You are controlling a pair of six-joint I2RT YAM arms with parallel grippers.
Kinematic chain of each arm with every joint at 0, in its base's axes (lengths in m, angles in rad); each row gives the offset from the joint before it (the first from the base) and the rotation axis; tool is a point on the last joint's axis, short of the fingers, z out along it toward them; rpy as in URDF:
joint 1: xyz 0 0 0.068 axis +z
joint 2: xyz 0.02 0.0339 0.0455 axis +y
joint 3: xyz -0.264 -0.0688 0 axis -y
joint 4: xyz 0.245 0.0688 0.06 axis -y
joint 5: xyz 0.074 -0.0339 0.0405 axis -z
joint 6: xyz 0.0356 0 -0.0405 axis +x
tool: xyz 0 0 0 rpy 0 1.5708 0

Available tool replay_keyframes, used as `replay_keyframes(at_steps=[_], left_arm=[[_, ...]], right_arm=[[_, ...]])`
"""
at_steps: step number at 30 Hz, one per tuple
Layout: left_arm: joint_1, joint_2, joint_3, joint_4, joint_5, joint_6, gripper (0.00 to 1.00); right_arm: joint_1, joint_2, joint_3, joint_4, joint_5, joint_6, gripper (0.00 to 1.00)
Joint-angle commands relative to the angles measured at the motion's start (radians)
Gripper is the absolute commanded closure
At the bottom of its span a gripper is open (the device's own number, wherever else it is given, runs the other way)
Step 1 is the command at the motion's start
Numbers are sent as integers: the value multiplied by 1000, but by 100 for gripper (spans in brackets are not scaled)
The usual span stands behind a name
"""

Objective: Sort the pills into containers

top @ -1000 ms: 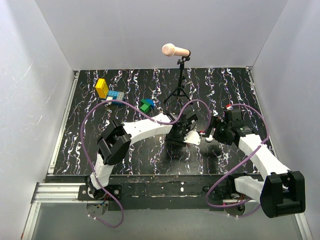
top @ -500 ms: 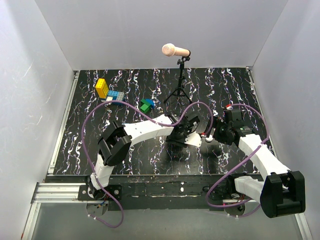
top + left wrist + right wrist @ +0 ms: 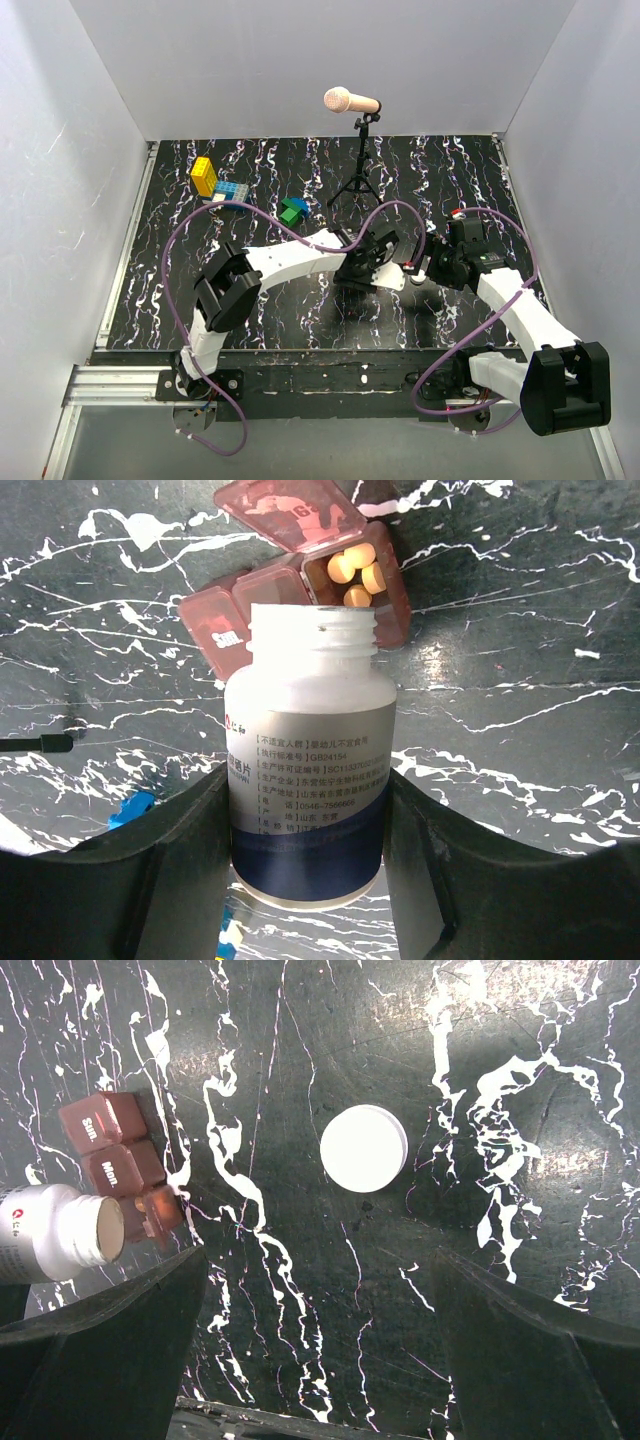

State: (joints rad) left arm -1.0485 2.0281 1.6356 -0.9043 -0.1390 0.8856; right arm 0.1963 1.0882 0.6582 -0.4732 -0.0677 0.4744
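Pouring is in hand: the left gripper (image 3: 308,810) clamps the uncapped bottle (image 3: 308,720), its mouth at the pill box (image 3: 262,588), with pills (image 3: 352,570) in its one open compartment. The right gripper (image 3: 320,1320) hangs spread and empty above the cap (image 3: 364,1148). The next move likely needs another lid lifted.

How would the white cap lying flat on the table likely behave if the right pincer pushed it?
The white cap lies flat, so it would probably slide rather than roll. It looks like small, smooth plastic, so it is likely light and easily skidded away.
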Motion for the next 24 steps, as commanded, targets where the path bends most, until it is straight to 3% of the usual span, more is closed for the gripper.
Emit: replay_keyframes(at_steps=[1, 14, 24], left_arm=[[15, -112, -42, 65, 32, -34, 100], [59, -301, -256, 255, 139, -157, 100], [107, -580, -548, 580, 249, -332, 100]], right_arm=[[-6, -4, 3, -2, -11, -7, 2], [-6, 6, 8, -2, -20, -5, 2], [-6, 10, 30, -21, -23, -5, 2]])
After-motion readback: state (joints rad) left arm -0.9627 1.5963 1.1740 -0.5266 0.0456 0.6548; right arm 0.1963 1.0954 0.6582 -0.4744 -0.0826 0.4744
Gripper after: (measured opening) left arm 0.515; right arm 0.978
